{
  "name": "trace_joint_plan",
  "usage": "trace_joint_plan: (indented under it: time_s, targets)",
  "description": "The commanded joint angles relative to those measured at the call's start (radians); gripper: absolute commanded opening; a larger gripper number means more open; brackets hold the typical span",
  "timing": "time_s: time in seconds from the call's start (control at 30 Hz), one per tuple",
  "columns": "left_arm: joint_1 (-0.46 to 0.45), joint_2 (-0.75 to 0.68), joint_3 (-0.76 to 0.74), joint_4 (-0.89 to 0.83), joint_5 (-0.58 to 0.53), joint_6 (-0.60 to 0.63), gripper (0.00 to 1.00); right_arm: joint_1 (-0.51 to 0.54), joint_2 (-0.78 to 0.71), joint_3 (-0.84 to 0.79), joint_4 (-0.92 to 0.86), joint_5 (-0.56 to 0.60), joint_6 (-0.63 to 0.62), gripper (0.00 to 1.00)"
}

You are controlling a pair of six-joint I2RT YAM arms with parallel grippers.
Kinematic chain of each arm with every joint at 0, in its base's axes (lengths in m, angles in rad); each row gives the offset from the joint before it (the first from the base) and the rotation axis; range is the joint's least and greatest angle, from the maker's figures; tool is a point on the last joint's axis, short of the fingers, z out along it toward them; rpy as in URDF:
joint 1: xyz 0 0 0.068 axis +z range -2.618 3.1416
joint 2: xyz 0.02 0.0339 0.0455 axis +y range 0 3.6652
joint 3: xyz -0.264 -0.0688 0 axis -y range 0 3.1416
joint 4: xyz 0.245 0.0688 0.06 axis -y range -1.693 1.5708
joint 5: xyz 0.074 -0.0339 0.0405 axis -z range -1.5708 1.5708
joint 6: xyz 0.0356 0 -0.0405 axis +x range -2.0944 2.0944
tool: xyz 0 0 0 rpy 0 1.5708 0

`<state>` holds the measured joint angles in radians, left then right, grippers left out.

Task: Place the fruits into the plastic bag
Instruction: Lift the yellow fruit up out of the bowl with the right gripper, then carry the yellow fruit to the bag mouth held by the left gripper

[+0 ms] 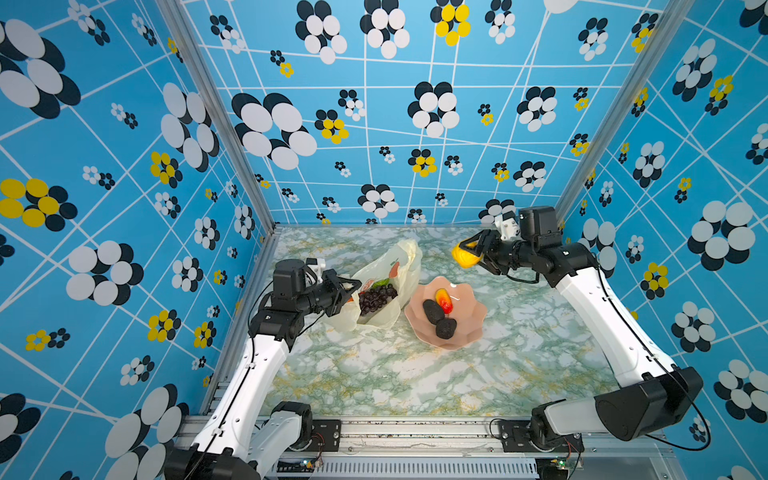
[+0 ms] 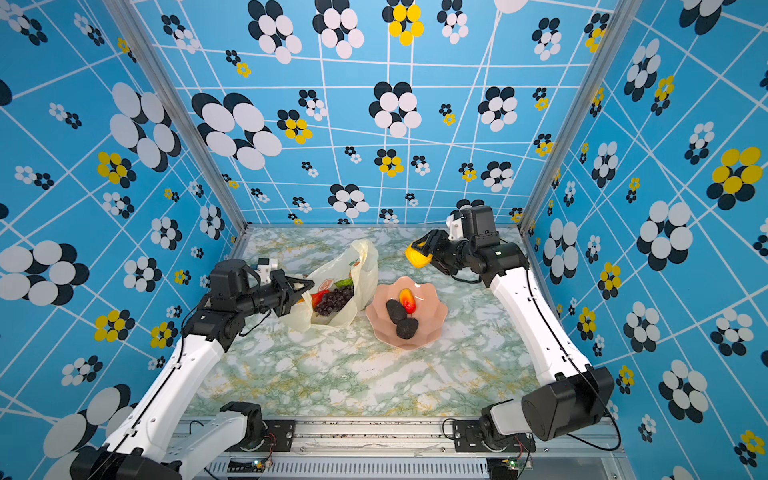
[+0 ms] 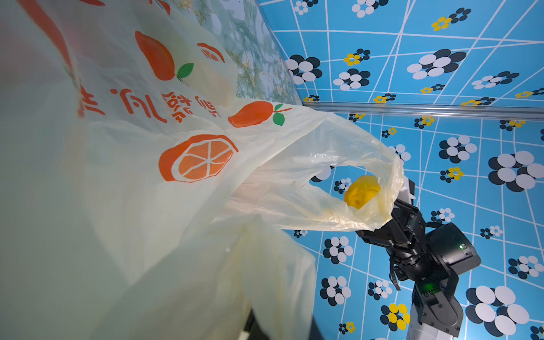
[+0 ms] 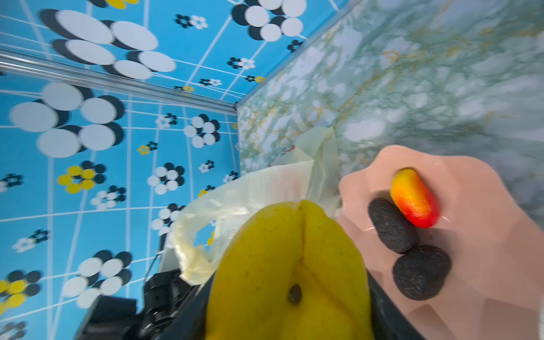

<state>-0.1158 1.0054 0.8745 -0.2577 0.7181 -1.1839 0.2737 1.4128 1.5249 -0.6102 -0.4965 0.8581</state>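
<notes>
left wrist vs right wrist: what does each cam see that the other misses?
Left wrist only: the printed orange slice, orange writing, and the right arm's black wrist housing. Right wrist only: the pink scalloped bowl holding a red-yellow oval fruit and two dark bumpy oval fruits. Both: the yellow toy fruit, the translucent pale-yellow plastic bag, the green marbled tabletop.

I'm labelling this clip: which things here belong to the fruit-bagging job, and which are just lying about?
Part of the job: plastic bag; grape bunch inside it; yellow fruit in the right hand; red-yellow fruit; two dark bumpy ovals; left hand gripping the bag.
Just there: pink bowl holding the last three; marbled table.
</notes>
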Motion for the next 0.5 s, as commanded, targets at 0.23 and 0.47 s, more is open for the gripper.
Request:
trace_joint_plan:
  time_s: [0.23,0.47]
  targets:
    - [-0.018,0.009,0.041,0.005,-0.005,0.018,0.0,0.152,0.117,0.271,0.189,-0.173,0.14,0.55]
    - [-0.018,0.002,0.038,0.003,-0.006,0.013,0.0,0.311,0.335,0.54,-0.009,-0.151,0.044,0.52]
